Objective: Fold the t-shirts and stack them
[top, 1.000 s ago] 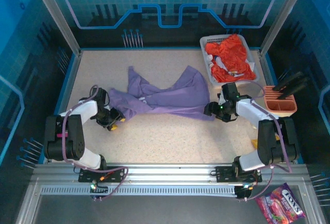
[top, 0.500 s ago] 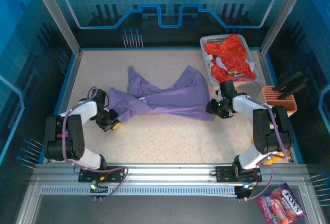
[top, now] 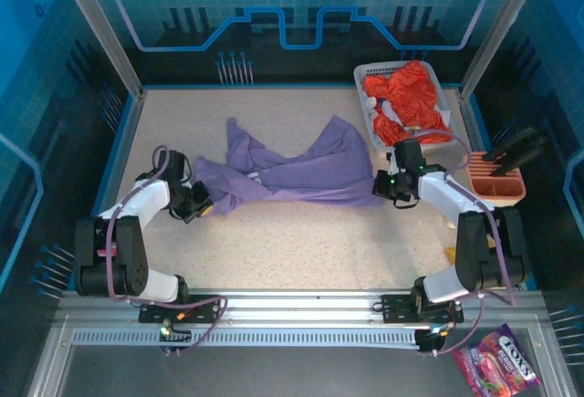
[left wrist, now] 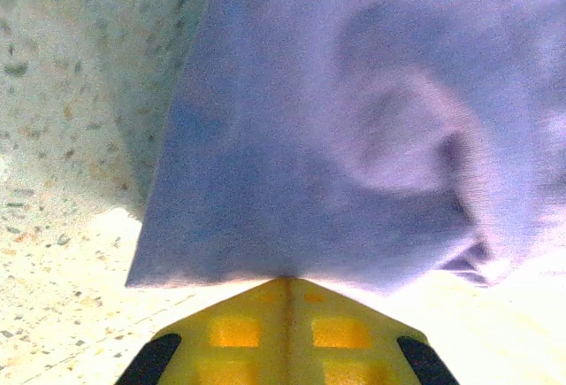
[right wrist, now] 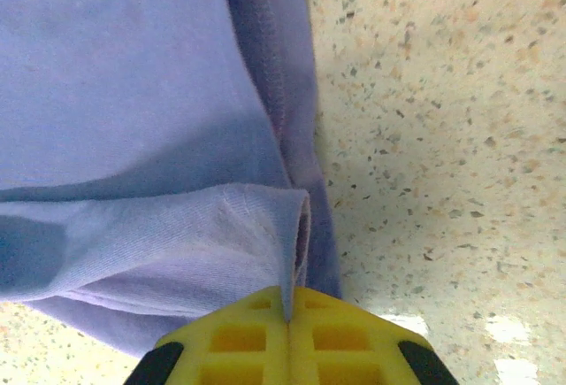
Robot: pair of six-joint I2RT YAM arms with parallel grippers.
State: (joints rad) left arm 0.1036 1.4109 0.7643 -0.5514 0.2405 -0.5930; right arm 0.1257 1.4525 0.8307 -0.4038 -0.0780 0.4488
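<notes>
1. Near edge: a candy packet (top: 497, 360) lies off the table, at the near right, beyond the aluminium rail that carries both arm bases.

2. Work surface: the speckled table (top: 301, 242) is bare between the bases and the garment.

3. Left gripper (top: 199, 203): positioned at the left end of the lavender t-shirt (top: 292, 173). In the left wrist view the yellow fingers (left wrist: 239, 332) meet along a single seam line with no gap, and a corner of the lavender cloth runs into that line. State: closed, pinching the shirt's left edge.

4. Right gripper (top: 381, 187): positioned at the right end of the same shirt. In the right wrist view its two yellow pads are pressed together, and a folded, stitched hem of the cloth enters the seam between them. State: closed, pinching the shirt's right edge.

5. Lavender t-shirt: lies crumpled on the middle of the table, stretched left to right between the two grippers, with two peaks of cloth pointing to the far side.

6. Right side: a salmon tray (top: 497, 187) holds black tools (top: 516, 146), just beyond the right arm.

7. Far right: a white basket (top: 362, 96) holds the orange-red t-shirt (top: 408, 100), bunched up inside it and apart from the lavender one.
</notes>
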